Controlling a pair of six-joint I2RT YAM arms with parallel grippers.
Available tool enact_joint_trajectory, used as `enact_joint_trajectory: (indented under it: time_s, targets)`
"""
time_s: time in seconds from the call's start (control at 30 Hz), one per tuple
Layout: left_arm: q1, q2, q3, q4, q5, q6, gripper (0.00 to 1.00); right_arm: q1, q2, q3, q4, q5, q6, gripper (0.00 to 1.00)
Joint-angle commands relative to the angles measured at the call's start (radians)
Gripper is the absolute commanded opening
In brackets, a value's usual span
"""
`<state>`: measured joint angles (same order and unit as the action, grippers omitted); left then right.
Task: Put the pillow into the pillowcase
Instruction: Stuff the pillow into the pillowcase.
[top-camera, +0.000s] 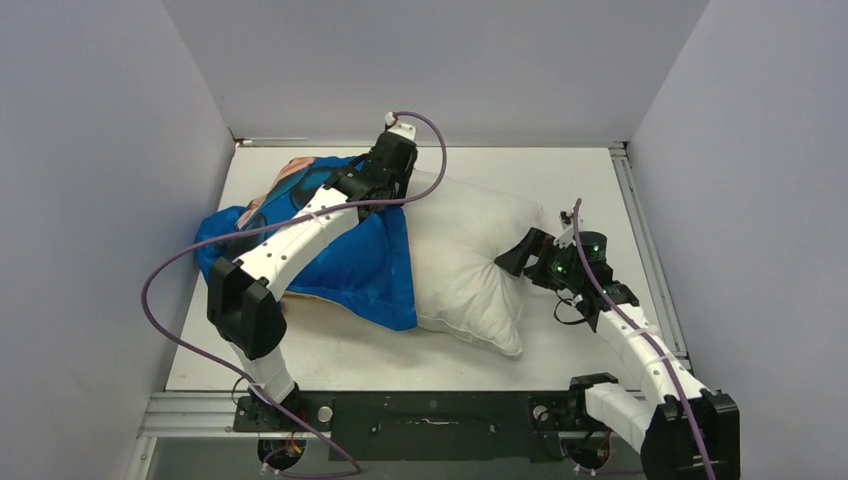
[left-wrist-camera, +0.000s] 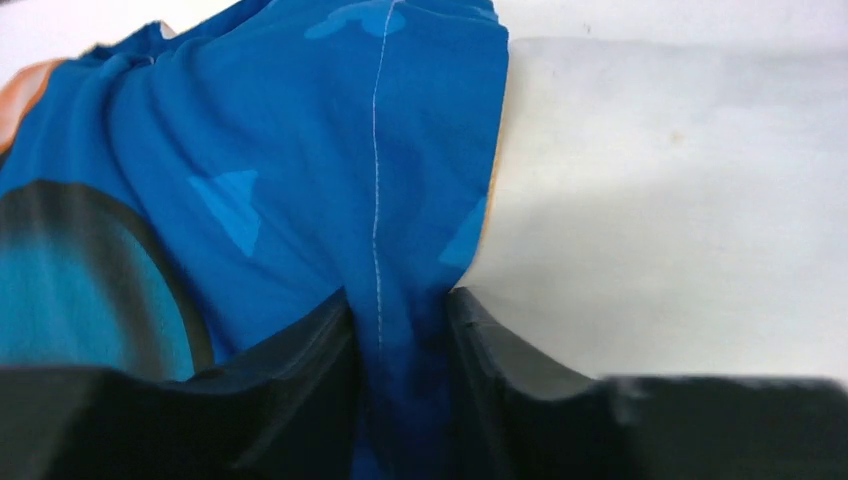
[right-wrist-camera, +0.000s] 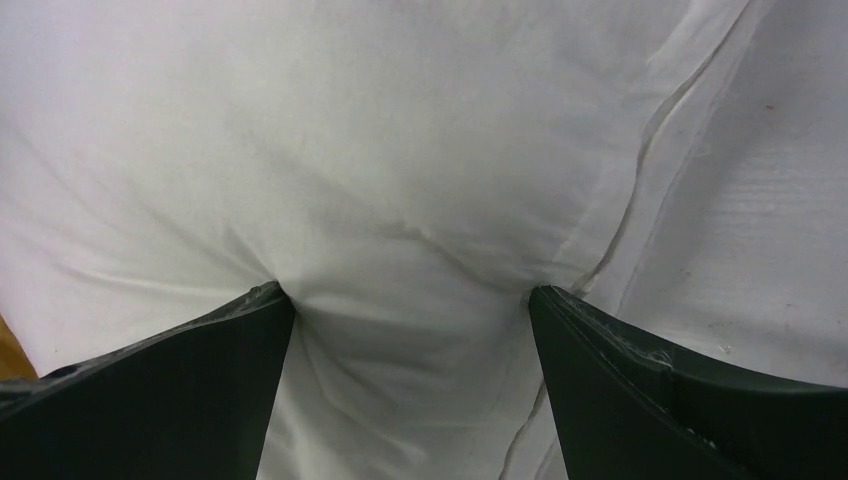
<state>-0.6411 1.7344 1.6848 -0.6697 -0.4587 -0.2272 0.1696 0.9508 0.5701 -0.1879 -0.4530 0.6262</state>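
Note:
The off-white pillow (top-camera: 465, 262) lies across the middle of the table, its left part covered by the blue pillowcase (top-camera: 355, 268). My left gripper (top-camera: 393, 190) is at the far edge of the case's opening. In the left wrist view it (left-wrist-camera: 400, 312) is shut on a fold of blue pillowcase (left-wrist-camera: 300, 160) along a stitched seam, with the pillow (left-wrist-camera: 680, 200) just to the right. My right gripper (top-camera: 516, 257) is at the pillow's right side. In the right wrist view it (right-wrist-camera: 410, 295) is open, jaws wide apart and pressed into the pillow (right-wrist-camera: 400, 150), which bulges between them.
The white table (top-camera: 340, 355) is closed in by grey walls at the back and both sides. A metal rail (top-camera: 645, 250) runs along its right edge. The Mickey face part of the case (top-camera: 295, 180) is bunched at the far left.

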Motion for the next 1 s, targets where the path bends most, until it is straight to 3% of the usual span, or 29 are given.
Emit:
enact_joint_trajectory:
  time_s: [0.0, 0.07, 0.3, 0.4, 0.53, 0.8, 0.87, 0.97]
  targets:
    - [-0.004, 0.01, 0.062, -0.015, 0.029, 0.037, 0.2, -0.054, 0.089, -0.065, 0.136, -0.16, 0.016, 0.9]
    - [-0.013, -0.008, 0.061, -0.01, 0.049, 0.025, 0.01, -0.055, 0.104, -0.08, 0.172, -0.187, 0.025, 0.9]
    - [-0.211, -0.127, -0.007, 0.125, 0.229, -0.015, 0.0, -0.049, 0.096, -0.169, 0.472, -0.347, 0.172, 0.97]
    - [-0.336, -0.11, 0.014, 0.17, 0.346, -0.065, 0.0, -0.033, 0.099, -0.197, 0.6, -0.388, 0.234, 0.83]
    - [-0.467, -0.044, 0.084, 0.233, 0.499, -0.167, 0.0, 0.006, 0.097, -0.205, 0.716, -0.403, 0.295, 0.59]
    - [-0.649, 0.091, 0.291, 0.24, 0.549, -0.245, 0.0, 0.044, 0.06, -0.203, 0.852, -0.376, 0.374, 0.46]
    - [-0.654, 0.093, 0.301, 0.243, 0.569, -0.259, 0.0, 0.063, 0.053, -0.206, 0.864, -0.376, 0.383, 0.43]
    - [-0.643, 0.05, 0.24, 0.217, 0.478, -0.253, 0.0, 0.066, -0.005, -0.209, 0.788, -0.354, 0.361, 0.35]
